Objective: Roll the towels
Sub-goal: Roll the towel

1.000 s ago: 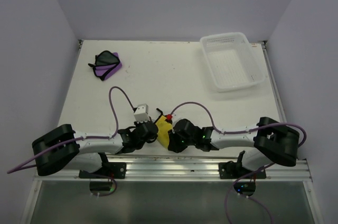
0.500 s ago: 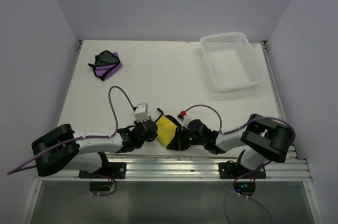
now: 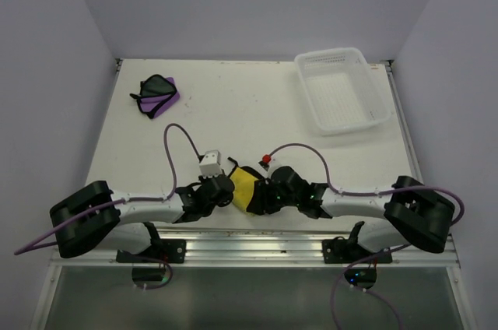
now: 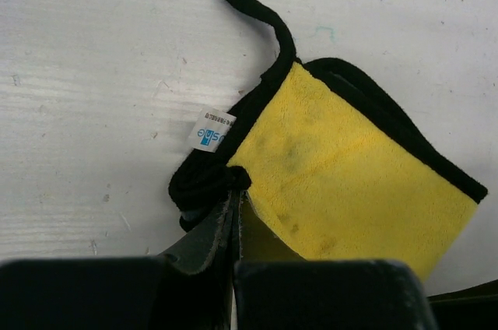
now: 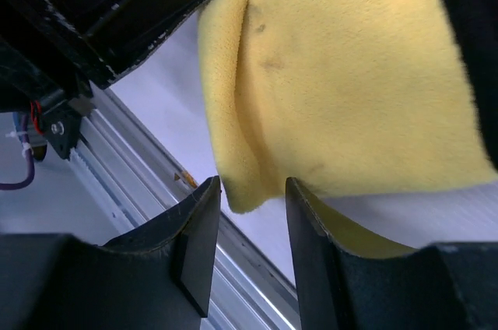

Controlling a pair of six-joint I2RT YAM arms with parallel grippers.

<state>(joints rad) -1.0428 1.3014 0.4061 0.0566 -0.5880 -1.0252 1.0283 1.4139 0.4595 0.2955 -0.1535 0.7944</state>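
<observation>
Your left pincer [image 4: 233, 194] is clamping the black-edged corner of the yellow towel [image 4: 342, 182], which is lying on the table [image 3: 233, 112] nr its front edge. Your right pincer [image 5: 251, 188] is sitting w/ fingers parted at the towel's other side. The purple towel [image 3: 158, 95] is lying far-left, well apart.

You've a white basket [image 3: 330, 53] at the far right corner of the table [image 3: 233, 116], and a metal rail [image 3: 257, 245] along its near edge.
</observation>
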